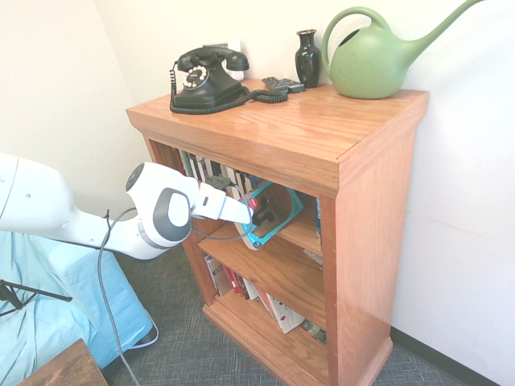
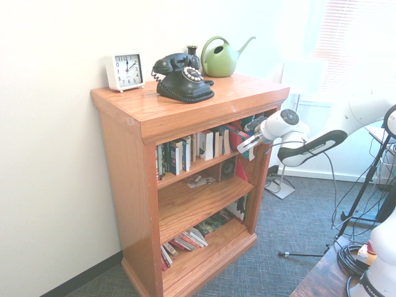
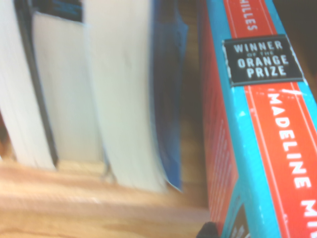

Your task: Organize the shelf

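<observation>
The jaws [image 1: 246, 217] are closed on a tilted red-and-blue book [image 1: 275, 211] at the front of the shelf [image 1: 374, 217], near the upright books [image 2: 180, 153] in its upper tier. More books [image 2: 187, 240] lean in the bottom tier, while a clock [image 2: 126, 72], black telephone [image 1: 209, 87], vase [image 1: 307, 61] and green watering can [image 1: 370, 66] stand on top

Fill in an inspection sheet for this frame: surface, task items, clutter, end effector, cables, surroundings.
Surface: wooden shelf, flat top, tiers below.
Task items: upper-tier books stand in a row; a teal-and-red book is at the end effector, in its grip as far as the views show. Lower-tier books lean.
Clutter: rotary telephone, white clock, dark vase, green watering can on top.
End effector: shut, at the upper tier.
Cables: rig's, and the telephone's coiled cord.
Surroundings: carpet, pale walls.
</observation>
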Available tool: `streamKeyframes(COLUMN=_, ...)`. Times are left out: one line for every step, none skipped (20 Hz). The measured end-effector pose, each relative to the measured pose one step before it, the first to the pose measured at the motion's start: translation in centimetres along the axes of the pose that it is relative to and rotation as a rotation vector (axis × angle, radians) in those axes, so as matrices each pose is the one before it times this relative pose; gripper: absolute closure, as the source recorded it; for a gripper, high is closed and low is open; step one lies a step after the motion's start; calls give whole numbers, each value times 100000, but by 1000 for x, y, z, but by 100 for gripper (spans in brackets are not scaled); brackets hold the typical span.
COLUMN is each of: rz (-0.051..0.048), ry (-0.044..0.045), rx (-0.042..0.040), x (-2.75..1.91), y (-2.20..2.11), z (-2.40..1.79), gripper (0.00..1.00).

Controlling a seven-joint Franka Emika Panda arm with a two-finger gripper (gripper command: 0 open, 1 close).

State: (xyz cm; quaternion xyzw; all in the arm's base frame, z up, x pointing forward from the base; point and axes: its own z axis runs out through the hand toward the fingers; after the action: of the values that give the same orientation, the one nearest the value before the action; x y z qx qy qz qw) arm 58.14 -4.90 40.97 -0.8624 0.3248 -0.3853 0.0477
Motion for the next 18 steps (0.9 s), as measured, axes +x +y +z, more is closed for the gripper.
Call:
streamKeyframes(rz=860, ry=-24, rx=544, x=103, y=-313, z=214, gripper=100)
streamKeyframes(rz=982, ry=34, rx=370, x=135, y=-188, z=145, gripper=100)
streamKeyframes(rz=944, ry=83, rx=376, x=211, y=-174, z=116, gripper=100)
streamKeyframes(rz=964, ry=126, rx=373, x=245, y=-162, z=85, gripper=100)
streamKeyframes(rz=995, ry=153, rx=323, x=254, y=-134, z=62, gripper=100)
streamKeyframes(rz=1061, ry=274, rx=360, x=311, y=-139, z=11, gripper=100)
streamKeyframes(rz=829, ry=176, rx=269, x=259, y=-106, z=18, gripper=100)
streamKeyframes(rz=550, ry=24, rx=168, x=181, y=-54, z=45, gripper=100)
streamKeyframes(rz=361, ry=-72, rx=109, x=126, y=-28, z=56, gripper=100)
streamKeyframes(rz=39, ry=-5, rx=58, x=91, y=-27, z=45, gripper=100)
streamKeyframes(rz=-53, ry=101, rx=19, x=115, y=-58, z=35, gripper=100)
streamKeyframes(rz=1, ry=133, rx=-203, x=137, y=-40, z=43, gripper=100)
streamKeyframes(rz=43, ry=83, rx=-188, x=99, y=-24, z=52, gripper=0)
streamKeyframes(rz=0, ry=7, rx=-48, x=44, y=-40, z=46, gripper=0)
streamKeyframes(rz=-82, ry=-100, rx=-144, x=-13, y=-51, z=57, gripper=0)
streamKeyframes(rz=-84, ry=-96, rx=-232, x=-18, y=-52, z=44, gripper=0)
streamKeyframes(rz=-72, ry=-69, rx=-185, x=-5, y=-39, z=43, gripper=0)
streamKeyframes(rz=-83, ry=-59, rx=-155, x=0, y=-2, z=44, gripper=0)
